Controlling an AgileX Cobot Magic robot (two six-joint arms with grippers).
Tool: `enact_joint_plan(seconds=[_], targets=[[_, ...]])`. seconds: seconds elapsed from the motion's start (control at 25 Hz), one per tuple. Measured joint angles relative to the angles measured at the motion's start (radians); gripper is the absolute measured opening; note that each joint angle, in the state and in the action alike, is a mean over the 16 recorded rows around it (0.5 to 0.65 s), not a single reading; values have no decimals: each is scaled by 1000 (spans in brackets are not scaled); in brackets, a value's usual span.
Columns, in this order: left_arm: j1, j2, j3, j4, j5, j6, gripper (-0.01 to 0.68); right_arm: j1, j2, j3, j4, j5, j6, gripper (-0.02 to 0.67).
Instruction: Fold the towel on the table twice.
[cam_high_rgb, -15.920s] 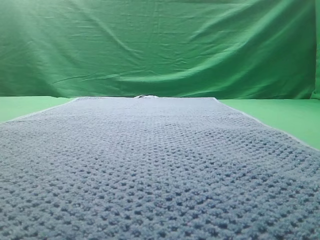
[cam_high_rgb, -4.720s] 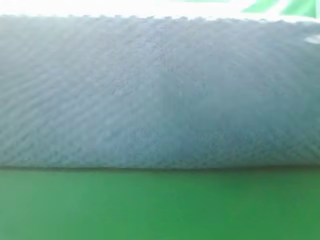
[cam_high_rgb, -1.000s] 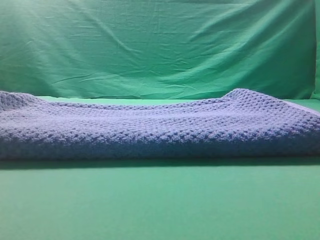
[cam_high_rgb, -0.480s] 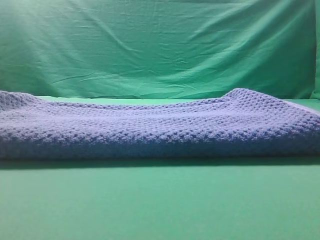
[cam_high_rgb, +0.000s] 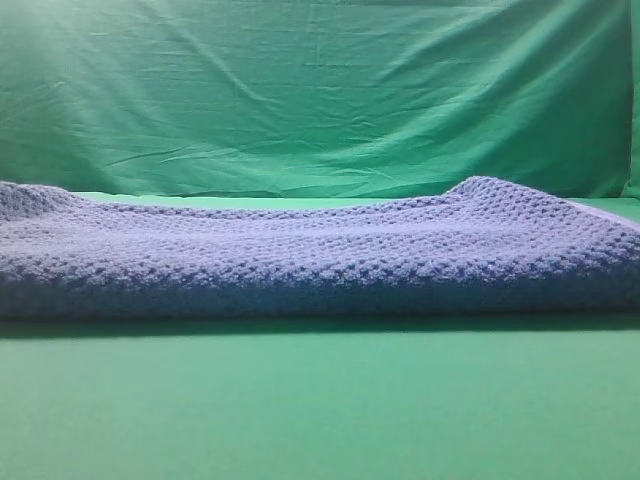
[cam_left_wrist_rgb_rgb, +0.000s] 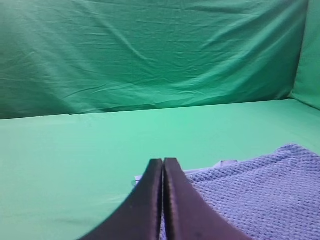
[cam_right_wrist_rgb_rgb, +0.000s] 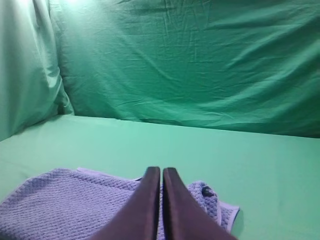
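Observation:
The blue-grey waffle-knit towel (cam_high_rgb: 320, 255) lies folded in a thick band across the green table (cam_high_rgb: 320, 410), its fold edge facing the camera. Neither gripper shows in the exterior high view. In the left wrist view my left gripper (cam_left_wrist_rgb_rgb: 163, 162) is shut, its dark fingers pressed together with nothing between them, above a corner of the towel (cam_left_wrist_rgb_rgb: 255, 185). In the right wrist view my right gripper (cam_right_wrist_rgb_rgb: 161, 171) is also shut and empty, over the towel's (cam_right_wrist_rgb_rgb: 55, 200) pale-edged corner.
A wrinkled green backdrop cloth (cam_high_rgb: 320, 100) hangs behind the table and wraps round its sides (cam_right_wrist_rgb_rgb: 25, 75). Bare green tabletop (cam_left_wrist_rgb_rgb: 75, 150) stretches beyond the towel in both wrist views.
Nothing has moved over the last second. Compared with the oldest frame, the towel, then spread flat toward the camera, now lies folded over on itself.

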Motion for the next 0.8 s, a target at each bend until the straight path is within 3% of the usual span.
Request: enact_joint_plan(seconds=[0.36,0.8], targets=[[0,0,119,6,-108,0,0,0,0,132,-2,-161,0,0],[0,0,152,6,-86,0,0,0,0,159,-2,-155,0,0]])
